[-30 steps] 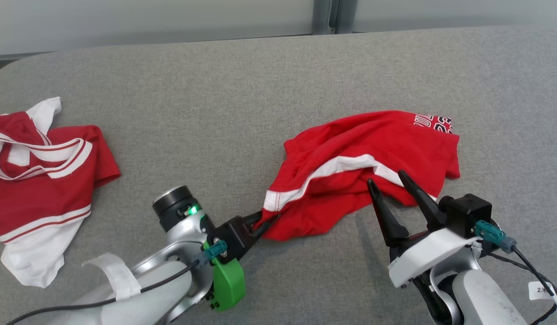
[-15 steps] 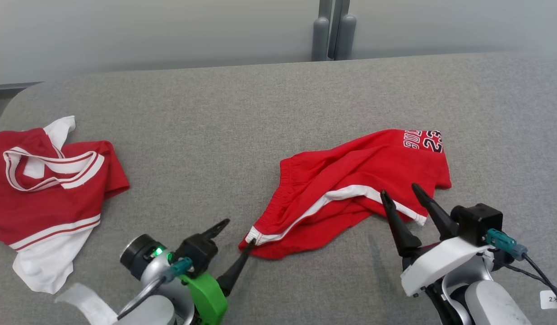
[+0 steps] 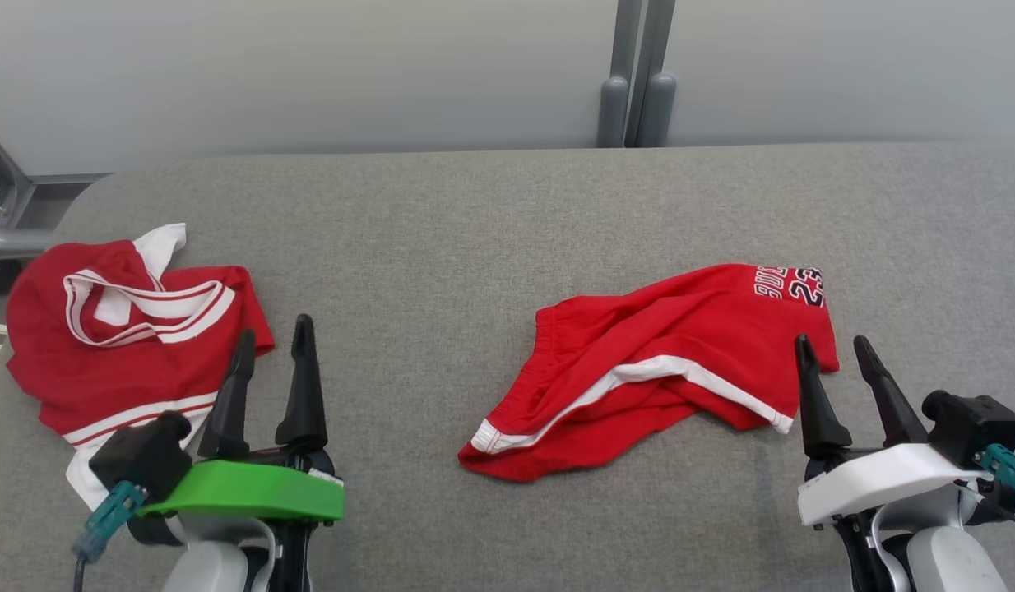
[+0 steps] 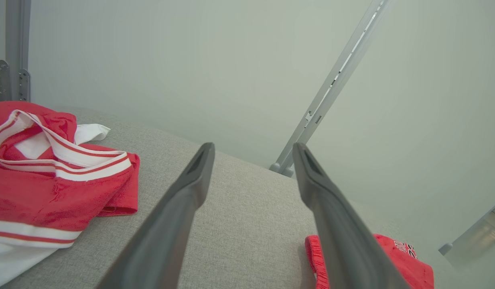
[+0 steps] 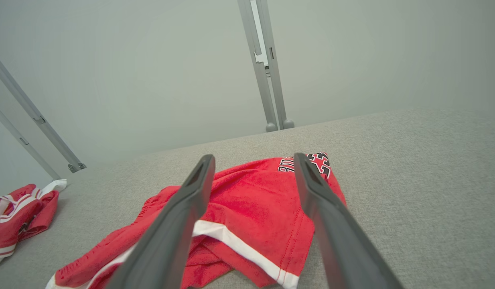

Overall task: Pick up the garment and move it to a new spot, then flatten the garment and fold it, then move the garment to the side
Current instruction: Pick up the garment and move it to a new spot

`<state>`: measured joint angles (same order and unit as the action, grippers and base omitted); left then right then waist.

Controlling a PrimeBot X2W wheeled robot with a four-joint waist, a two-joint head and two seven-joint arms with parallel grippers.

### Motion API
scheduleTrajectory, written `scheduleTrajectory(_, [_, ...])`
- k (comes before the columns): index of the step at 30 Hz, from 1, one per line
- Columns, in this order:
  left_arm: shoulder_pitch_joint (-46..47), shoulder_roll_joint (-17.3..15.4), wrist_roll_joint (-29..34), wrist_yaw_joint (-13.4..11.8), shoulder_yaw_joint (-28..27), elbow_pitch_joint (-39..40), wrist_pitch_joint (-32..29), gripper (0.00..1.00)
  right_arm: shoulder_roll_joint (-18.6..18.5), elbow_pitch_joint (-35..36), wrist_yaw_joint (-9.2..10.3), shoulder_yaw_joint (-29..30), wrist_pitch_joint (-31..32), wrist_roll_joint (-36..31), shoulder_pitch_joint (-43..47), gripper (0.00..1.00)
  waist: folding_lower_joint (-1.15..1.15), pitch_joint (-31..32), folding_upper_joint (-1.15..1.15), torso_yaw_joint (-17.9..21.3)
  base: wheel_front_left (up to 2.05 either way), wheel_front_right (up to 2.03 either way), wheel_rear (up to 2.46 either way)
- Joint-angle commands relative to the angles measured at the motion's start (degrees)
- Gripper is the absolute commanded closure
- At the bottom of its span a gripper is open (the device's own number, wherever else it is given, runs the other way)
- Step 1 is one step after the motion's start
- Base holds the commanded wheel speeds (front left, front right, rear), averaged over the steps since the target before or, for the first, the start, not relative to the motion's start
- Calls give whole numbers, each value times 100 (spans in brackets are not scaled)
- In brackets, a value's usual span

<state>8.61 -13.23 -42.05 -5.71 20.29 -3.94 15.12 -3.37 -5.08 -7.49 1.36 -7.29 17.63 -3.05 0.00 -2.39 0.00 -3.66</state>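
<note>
Head view: L gripper (image 3: 275, 326) & R gripper (image 3: 830, 338) both released, empty. Shorts (image 3: 655, 362) lie rumpled, so prob flatten step; you need corner grabs next.

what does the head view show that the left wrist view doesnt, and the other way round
From the head view: the right gripper, open, by the printed corner of the red shorts, and the full run of their white stripe.
From the left wrist view: a bolted grey bracket at the upper left, past the jersey.
In both: the left gripper, open and holding nothing, the red and white jersey, the grey table, and at least part of the shorts.
</note>
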Motion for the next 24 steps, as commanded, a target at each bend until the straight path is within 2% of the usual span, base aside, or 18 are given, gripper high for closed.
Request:
scheduleTrajectory(1, [-149,166,27,96,-196,0,2,0,-3,-35,0,50,-61,47,75,0,0,165,0,-106,0,0,0])
scheduleTrajectory(4, [-483,520,134,360,-828,-163,1,0,23,-108,0,160,-178,-60,101,0,0,287,0,-156,0,0,0])
scheduleTrajectory(6, [-607,576,220,496,-892,-428,1,0,32,-161,-1,103,-198,-269,138,0,0,354,0,-187,0,0,0])
scheduleTrajectory(10, [-618,415,590,674,-803,-836,2,0,17,-273,3,13,-168,-559,259,0,0,494,0,-249,0,0,0])
scheduleTrajectory(15, [-524,67,1220,854,-330,-1051,-32,0,6,-295,3,-140,27,-880,445,0,0,562,0,-270,0,0,0])
scheduleTrajectory(21, [-734,-168,1522,737,-158,-899,-109,0,-45,-146,3,-212,145,-1188,655,0,0,571,0,-211,0,0,0])
scheduleTrajectory(24, [-820,-178,1485,623,-214,-772,-115,0,-47,-118,3,-181,185,-1246,739,0,0,556,0,-171,0,0,0])
